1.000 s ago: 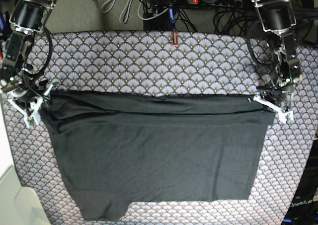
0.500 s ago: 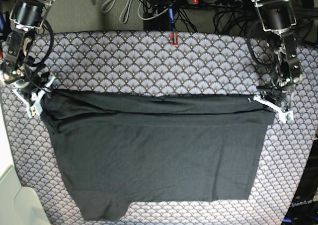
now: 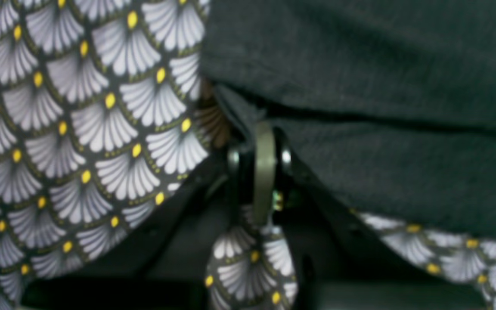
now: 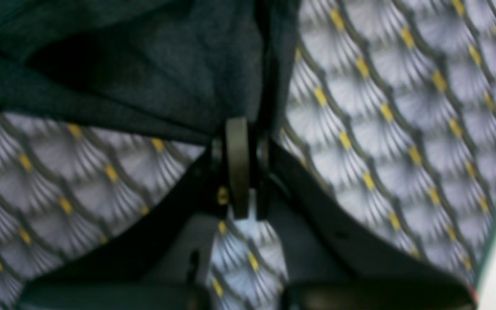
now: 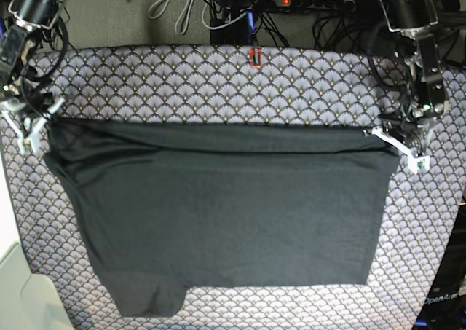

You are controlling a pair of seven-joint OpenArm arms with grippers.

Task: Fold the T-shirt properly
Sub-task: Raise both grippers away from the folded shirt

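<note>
Hanging nearest the camera in the base view, the side edge of the T-shirt (image 5: 218,221) ends short of the front edge of the scallop-patterned cloth (image 5: 218,82), with one sleeve-like flap dropping lower at the front left corner. The dark charcoal fabric spreads wide across the middle of the cloth, plain side showing, wider along its far edge than along its near edge. Along that far edge a folded band runs almost straight from one side to the other, stretched between the two arms. At the left end of the base view the right gripper (image 5: 30,130) has its jaws pressed together on the shirt's corner; its wrist camera shows a thin pinch of dark fabric (image 4: 144,77) caught between the closed fingers (image 4: 237,163), with patterned cloth (image 4: 403,107) below and to the right. At the right end of the base view the left gripper (image 5: 404,151) is likewise clamped on the opposite corner, and its wrist camera shows the fingers (image 3: 265,172) closed on a fold of the shirt (image 3: 381,86), the patterned cloth (image 3: 80,129) lying to the left. Beyond the shirt, bare patterned cloth runs to the table's far edge, where a small red clip (image 5: 254,56) sits. Farther back lie cables and a power strip (image 5: 313,2) with a lit red switch.
</note>
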